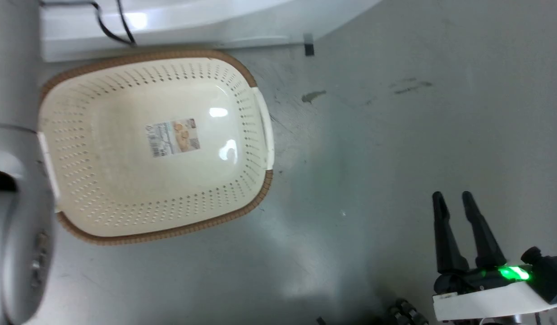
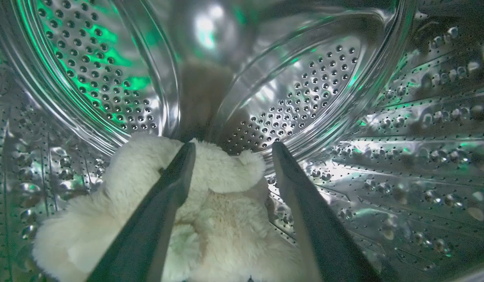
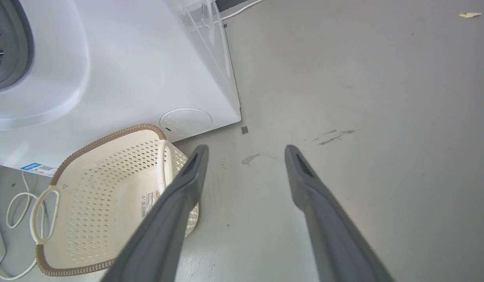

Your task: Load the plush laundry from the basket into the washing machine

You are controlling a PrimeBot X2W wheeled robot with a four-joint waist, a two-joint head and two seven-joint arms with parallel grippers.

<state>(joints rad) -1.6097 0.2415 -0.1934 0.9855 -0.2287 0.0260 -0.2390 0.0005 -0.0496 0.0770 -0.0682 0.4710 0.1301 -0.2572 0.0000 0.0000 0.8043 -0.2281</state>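
Observation:
The cream plush laundry (image 2: 222, 219) lies on the floor of the washing machine's steel drum (image 2: 312, 94). My left gripper (image 2: 232, 150) is inside the drum, open, its fingers spread above the toy with one finger across its fur. The basket (image 1: 80, 149) stands on the floor in front of the white washing machine (image 3: 128, 70), with just a label on its bottom; it shows as well in the right wrist view (image 3: 93, 196). My right gripper (image 1: 454, 198) hangs open over bare floor to the right of the basket, nothing between its fingers (image 3: 187, 176).
A black cable (image 1: 109, 27) hangs at the machine's base behind the basket. A white cord (image 3: 14, 203) lies looped on the floor beside the basket's handle. My pale left forearm (image 1: 16, 225) crosses the left edge of the head view. Grey floor (image 1: 395, 135) spreads to the right.

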